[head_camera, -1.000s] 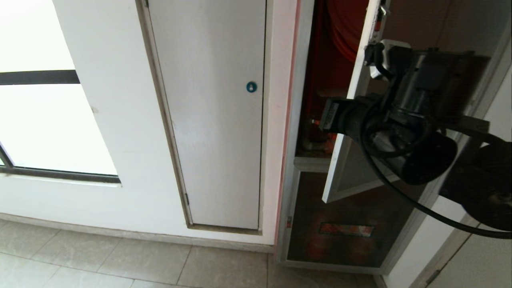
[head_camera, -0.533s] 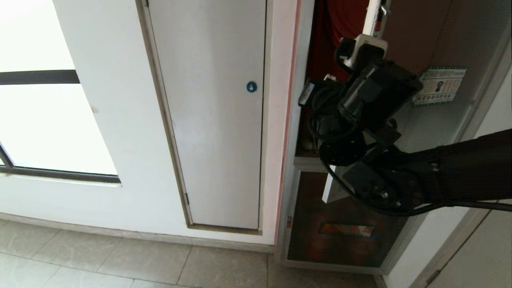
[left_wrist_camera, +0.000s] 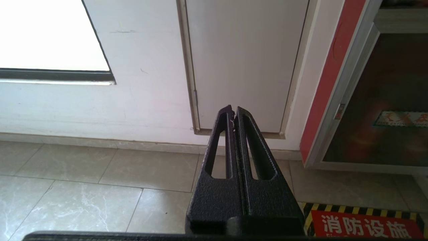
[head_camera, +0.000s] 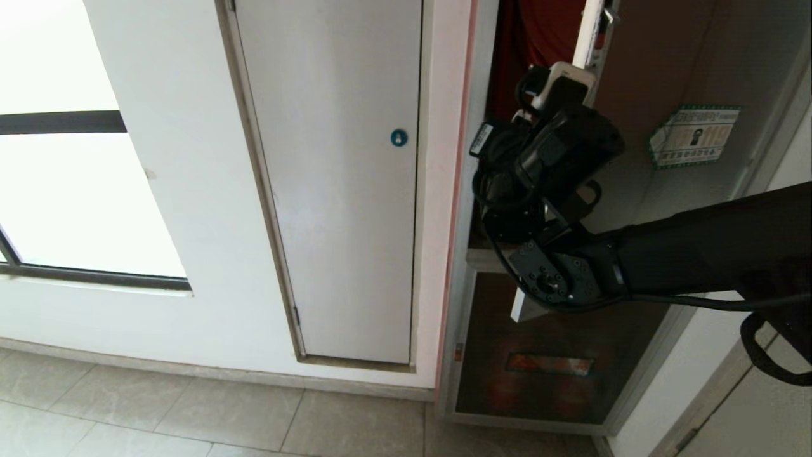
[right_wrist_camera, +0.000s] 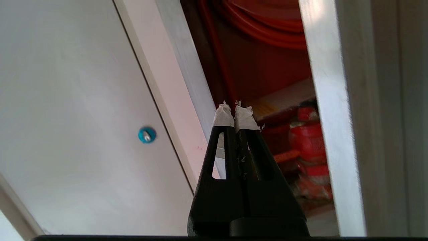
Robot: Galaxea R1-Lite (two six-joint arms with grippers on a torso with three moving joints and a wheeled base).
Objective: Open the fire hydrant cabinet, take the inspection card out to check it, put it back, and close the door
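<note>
Right wrist view shows the right end effector (right_wrist_camera: 235,112) closed and empty, aimed into the gap beside the half-open door (right_wrist_camera: 329,100), probably to reach inside.

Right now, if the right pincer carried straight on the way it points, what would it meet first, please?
Probably the red cabinet interior: the shut right pincer aims into the gap between the cabinet frame and the open door. The flat pale item just ahead looks nearest, though depth is unclear.
</note>
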